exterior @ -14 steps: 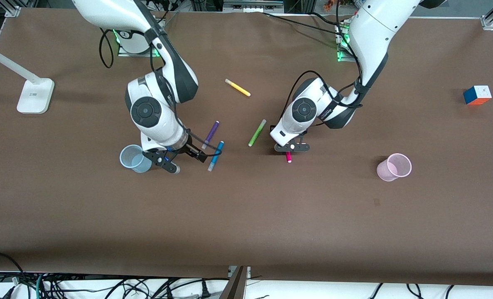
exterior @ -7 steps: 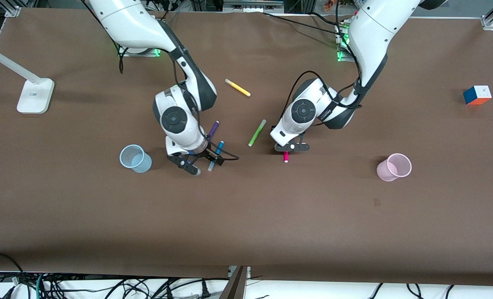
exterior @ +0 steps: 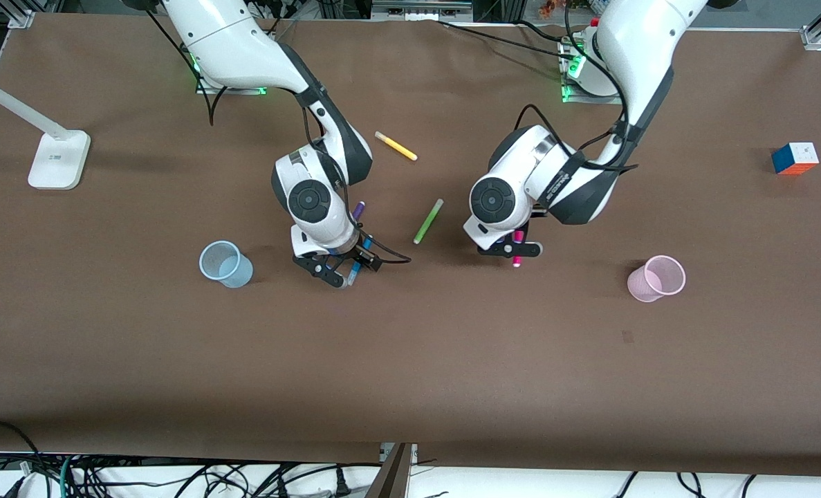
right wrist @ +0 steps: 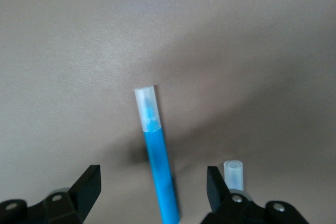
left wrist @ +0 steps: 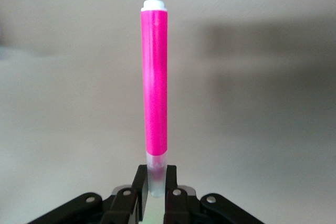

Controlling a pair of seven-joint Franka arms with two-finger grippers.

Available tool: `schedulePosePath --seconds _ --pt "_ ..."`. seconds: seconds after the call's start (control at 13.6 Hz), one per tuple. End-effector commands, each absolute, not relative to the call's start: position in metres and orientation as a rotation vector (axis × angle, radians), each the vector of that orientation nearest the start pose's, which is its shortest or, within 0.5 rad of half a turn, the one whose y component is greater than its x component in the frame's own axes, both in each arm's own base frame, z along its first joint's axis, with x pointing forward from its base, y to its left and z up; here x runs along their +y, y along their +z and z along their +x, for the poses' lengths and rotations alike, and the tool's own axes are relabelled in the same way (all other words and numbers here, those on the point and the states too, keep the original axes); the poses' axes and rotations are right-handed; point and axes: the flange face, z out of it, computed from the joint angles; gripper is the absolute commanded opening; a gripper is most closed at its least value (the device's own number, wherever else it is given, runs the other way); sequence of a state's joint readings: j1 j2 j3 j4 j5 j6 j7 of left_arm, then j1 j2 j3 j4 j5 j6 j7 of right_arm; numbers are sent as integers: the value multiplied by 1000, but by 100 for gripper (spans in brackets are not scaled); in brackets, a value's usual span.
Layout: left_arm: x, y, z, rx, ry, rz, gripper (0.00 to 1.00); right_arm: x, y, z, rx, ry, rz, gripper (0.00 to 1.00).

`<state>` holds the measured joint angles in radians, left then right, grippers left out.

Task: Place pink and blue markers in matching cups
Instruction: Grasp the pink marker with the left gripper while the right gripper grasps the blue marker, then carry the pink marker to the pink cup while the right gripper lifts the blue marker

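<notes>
Pink marker (left wrist: 154, 82) is pinched by its pale cap end in the left tool (exterior: 513, 250), which is pressed together on it and holds it off the desk (exterior: 410, 360), over the bare stretch between the green marker (exterior: 428, 220) and the pink cup (exterior: 655, 278). The pickup on that side looks done; the next move calls for carrying it toward the left arm's end of the desk, to above the pink cup's rim, and letting it drop in.

The right tool (exterior: 341, 266) is spread, straddling the blue marker (right wrist: 157, 156), which lies flat on the desk beside the purple marker (exterior: 357, 211). It has yet to pinch; it needs to close on the barrel, lift, then swing to the blue cup (exterior: 225, 263) standing nearby toward the right arm's end.

Brown matting covers the desk. A yellow marker (exterior: 395, 146) lies nearer the bases, a lamp base (exterior: 59, 159) and a colour cube (exterior: 795, 158) sit at opposite ends, and cables trail along the front edge.
</notes>
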<state>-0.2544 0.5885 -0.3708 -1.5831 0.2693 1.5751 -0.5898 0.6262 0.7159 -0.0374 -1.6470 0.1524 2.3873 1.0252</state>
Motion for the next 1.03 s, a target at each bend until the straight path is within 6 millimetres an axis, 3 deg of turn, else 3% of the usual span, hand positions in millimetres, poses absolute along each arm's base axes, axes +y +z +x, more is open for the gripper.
schedulePosePath --seconds 0.0,0.22,0.37,0.59,0.73,0.81,0.96 --pt "-270 320 565 350 738 -2626 0 390 187 570 820 44 -2951 85" --pt "-199 341 589 550 894 -2530 0 391 179 567 813 53 -2963 80" --pt "-156 352 601 624 953 -2488 1 393 180 567 806 49 -2963 46" --pt "-133 365 611 781 973 -2271 2 393 180 567 791 41 -2967 3" --pt "-117 368 621 842 962 -2145 5 395 179 565 783 40 -2970 0" --pt "-108 367 624 820 961 -2143 14 395 179 565 783 40 -2970 0" --pt "-84 369 629 776 967 -2131 11 395 187 568 770 28 -2966 0"
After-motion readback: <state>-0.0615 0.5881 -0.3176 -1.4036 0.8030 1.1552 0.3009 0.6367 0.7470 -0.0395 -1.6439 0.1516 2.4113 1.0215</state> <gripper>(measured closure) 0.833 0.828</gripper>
